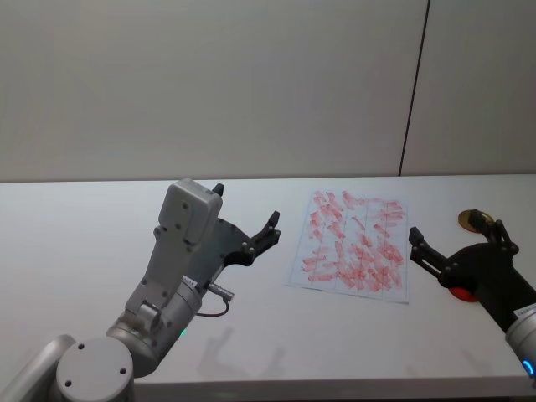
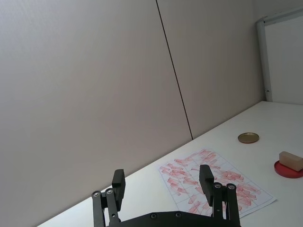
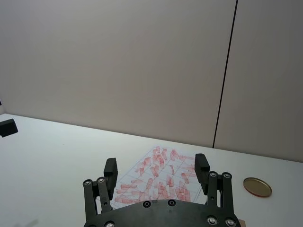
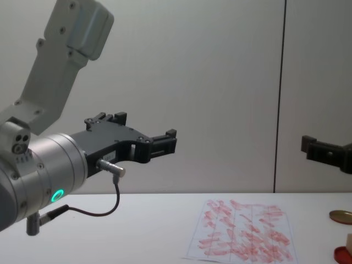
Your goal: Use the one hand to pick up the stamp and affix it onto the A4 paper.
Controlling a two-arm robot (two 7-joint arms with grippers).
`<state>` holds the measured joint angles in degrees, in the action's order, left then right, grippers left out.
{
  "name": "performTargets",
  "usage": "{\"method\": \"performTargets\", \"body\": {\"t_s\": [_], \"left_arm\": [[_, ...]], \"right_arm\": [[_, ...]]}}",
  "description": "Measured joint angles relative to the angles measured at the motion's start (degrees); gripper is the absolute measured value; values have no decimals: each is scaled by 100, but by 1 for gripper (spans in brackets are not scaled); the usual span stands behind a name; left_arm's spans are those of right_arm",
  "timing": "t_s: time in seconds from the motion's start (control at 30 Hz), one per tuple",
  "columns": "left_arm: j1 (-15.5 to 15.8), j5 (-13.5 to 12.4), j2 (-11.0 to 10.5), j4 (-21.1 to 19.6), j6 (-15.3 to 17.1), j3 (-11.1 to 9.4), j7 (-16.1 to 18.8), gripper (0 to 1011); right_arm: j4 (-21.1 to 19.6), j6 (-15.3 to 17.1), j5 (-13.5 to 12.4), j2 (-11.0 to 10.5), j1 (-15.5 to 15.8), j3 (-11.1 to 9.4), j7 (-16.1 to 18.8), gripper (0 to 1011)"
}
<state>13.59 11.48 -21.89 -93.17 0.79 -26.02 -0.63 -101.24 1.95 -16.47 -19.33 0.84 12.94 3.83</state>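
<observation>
Pale tan stamp (image 2: pixel 290 161) sitting on red disc (image 2: pixel 288 171), probably ink pad wetting its face, just right of A4 paper (image 1: pixel 356 244). Right gripper (image 1: pixel 457 234) hovering over disc, fingers spread for grasp. Left gripper (image 1: pixel 245 207) idling raised, spread, off paper.

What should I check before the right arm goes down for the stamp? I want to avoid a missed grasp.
1. Right gripper open: ok.
2. Stamp resting on the red disc: ok.
3. Right gripper centred over the stamp: cannot tell.
4. A4 paper lying flat with only red marks on it: ok.
5. Left gripper raised and off to the paper's left, out of the way: ok.
</observation>
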Motion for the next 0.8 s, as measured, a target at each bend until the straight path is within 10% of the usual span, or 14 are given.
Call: {"method": "performTargets", "body": {"t_s": [0.8], "left_arm": [[0, 0, 0, 0, 0, 0, 0, 993]], "right_arm": [[1, 0, 1, 0, 0, 0, 0, 1001]]}}
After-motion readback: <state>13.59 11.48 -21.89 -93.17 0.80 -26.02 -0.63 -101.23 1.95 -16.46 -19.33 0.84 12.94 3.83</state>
